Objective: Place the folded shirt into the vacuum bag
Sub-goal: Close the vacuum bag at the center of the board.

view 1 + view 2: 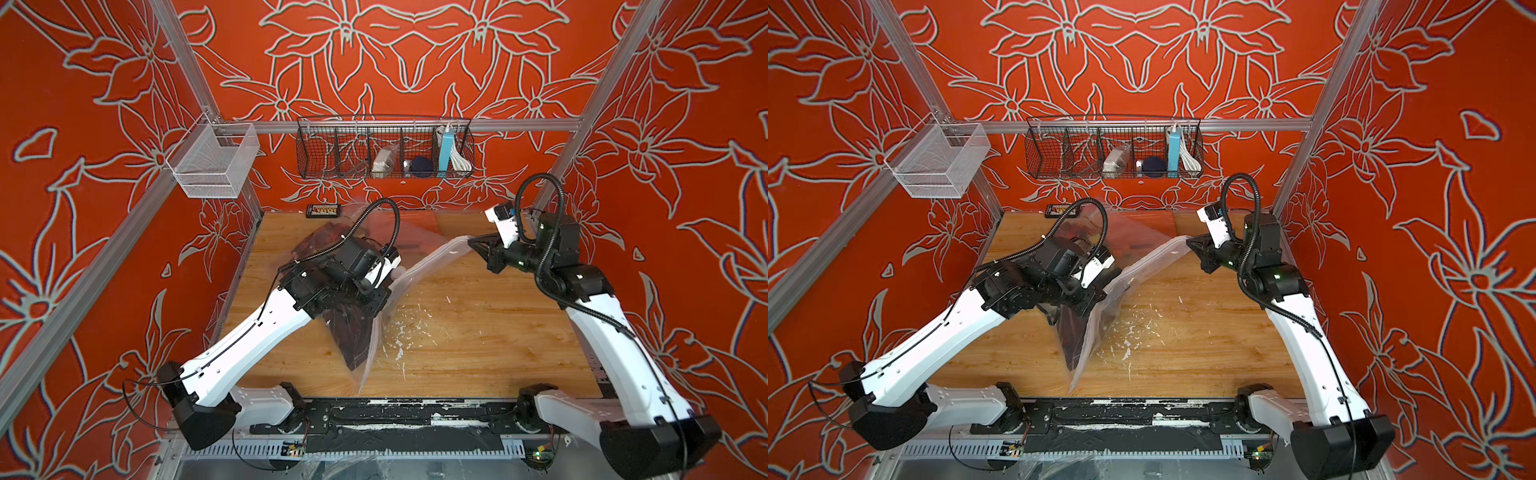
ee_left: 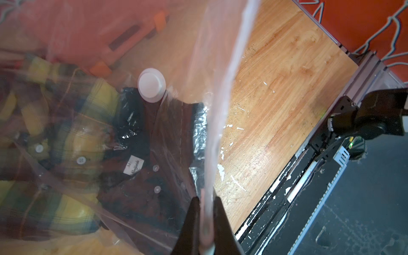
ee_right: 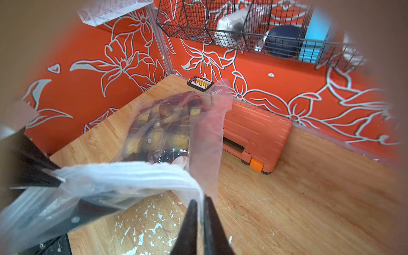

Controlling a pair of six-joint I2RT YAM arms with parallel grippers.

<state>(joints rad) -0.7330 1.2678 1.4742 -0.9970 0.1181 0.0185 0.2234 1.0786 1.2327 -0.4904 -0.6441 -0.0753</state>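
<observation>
The large clear crinkly plastic vacuum bag (image 1: 432, 255) lies on the left of the pale wooden table (image 1: 478, 340), with the folded red-and-yellow plaid shirt (image 2: 66, 123) inside it. The left gripper (image 2: 206, 201) pinches its raised zip edge. The right gripper (image 3: 200, 201) nips the same edge between close-set jaws.

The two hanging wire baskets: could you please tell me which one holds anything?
The long black wire basket on the back rail; a light blue box stands in it; the small white mesh basket shows nothing inside.
</observation>
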